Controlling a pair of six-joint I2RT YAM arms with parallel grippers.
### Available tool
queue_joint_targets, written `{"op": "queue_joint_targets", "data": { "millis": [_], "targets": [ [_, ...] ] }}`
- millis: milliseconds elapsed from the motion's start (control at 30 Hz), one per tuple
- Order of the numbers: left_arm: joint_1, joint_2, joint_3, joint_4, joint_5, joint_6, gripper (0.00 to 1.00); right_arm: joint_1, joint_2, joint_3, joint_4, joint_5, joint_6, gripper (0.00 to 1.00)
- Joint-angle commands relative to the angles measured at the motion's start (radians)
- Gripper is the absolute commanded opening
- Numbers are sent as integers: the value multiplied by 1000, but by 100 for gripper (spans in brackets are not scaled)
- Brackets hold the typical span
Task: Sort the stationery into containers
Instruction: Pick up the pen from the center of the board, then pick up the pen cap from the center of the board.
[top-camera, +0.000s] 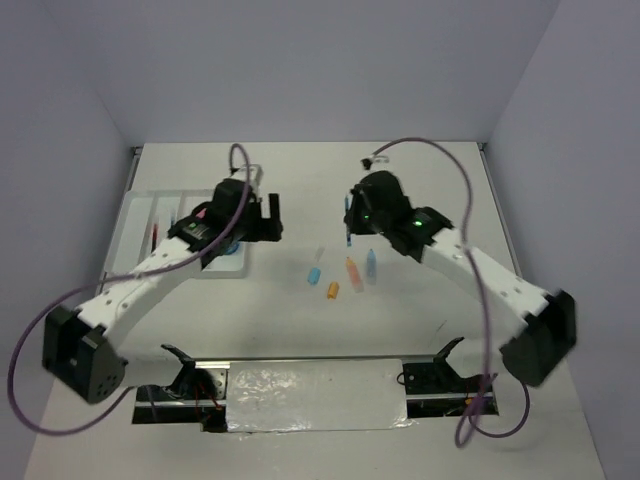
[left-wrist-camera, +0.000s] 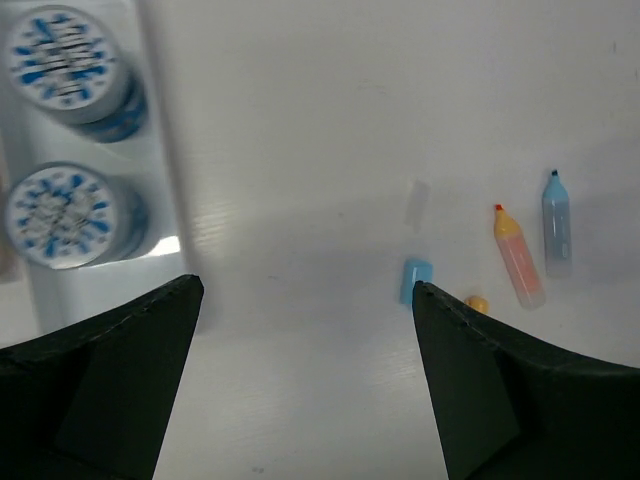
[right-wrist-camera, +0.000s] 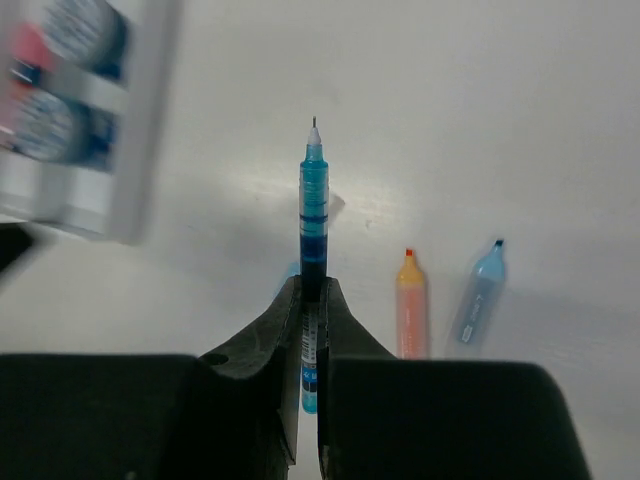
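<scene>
Right fingers (right-wrist-camera: 268, 342) clench a blue pen (right-wrist-camera: 314, 215). Left fingers (left-wrist-camera: 120, 372) are spread wide and released, beside the tray (left-wrist-camera: 166, 150) toward the bench's (left-wrist-camera: 330, 110) left edge.

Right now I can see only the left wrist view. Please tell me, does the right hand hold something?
Observer: Yes. The right hand is shut on a blue pen, and the pen's tip points out past the fingers.
Operator: Where is this hand compared with the tray?
Observer: In the top view it is to the right of the tray, on the far side of the loose highlighters, and not over any compartment.
Operator: Is any pen inside the tray?
Observer: A thin red pen lies in a compartment in the tray's left part.
</scene>
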Motion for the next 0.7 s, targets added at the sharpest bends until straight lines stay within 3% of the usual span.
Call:
{"op": "queue_joint_targets", "data": {
  "millis": [0,100,200,300,433,667],
  "targets": [
    [-90,183,147,77,36,22,98,-21,-258,-12,-99,87,-23,0],
    [-125,458,300,53,147,79,92,-64,-394,-99,-172,107,-31,0],
    [-168,636,447,-9,153,145,85,-107,-554,-279,-157,62,-33,0],
    [-189,770,556,-81,179,189,71,-122,-662,-347,-157,7,-39,0],
    [-194,843,587,-116,164,197,61,-127,-729,-380,-170,-41,-49,0],
    [-206,915,548,-119,191,202,58,-127,-737,-407,-141,-94,-60,0]
  ]
}}
